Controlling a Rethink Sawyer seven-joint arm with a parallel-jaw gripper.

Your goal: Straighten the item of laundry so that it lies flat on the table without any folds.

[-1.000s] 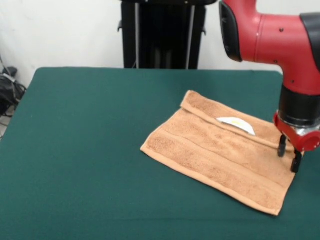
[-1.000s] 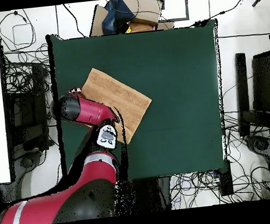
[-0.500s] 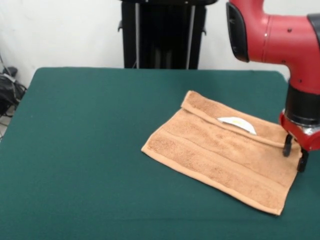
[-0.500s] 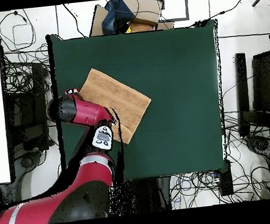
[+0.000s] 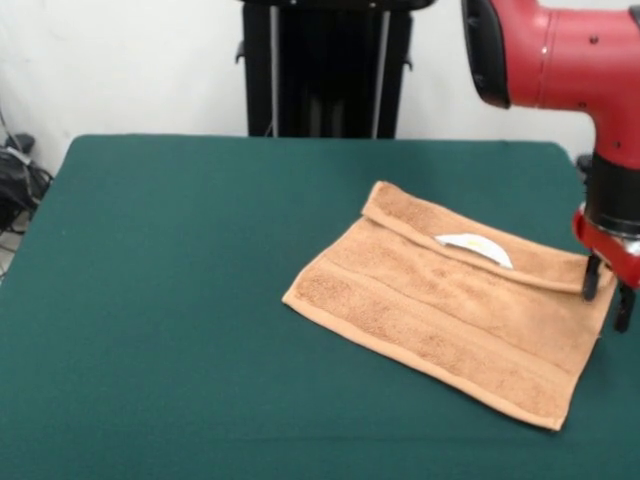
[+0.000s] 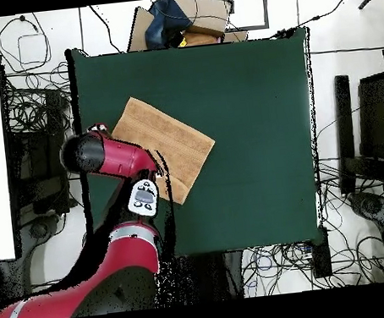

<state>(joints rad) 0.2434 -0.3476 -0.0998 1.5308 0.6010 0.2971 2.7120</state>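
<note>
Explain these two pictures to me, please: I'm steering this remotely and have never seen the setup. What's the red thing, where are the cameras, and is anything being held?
The red thing is a robot arm standing at a green table. One picture comes from a camera across the table, facing the robot; the other looks straight down from above, with the robot's base at the bottom. On the table lies an orange-brown towel. Its far edge is folded over, with a curved white object peeking out beneath the fold. The gripper, the small two-fingered hand at the arm's tip, hangs by the towel's right end in the front view. Its fingers are apart and hold nothing.
</note>
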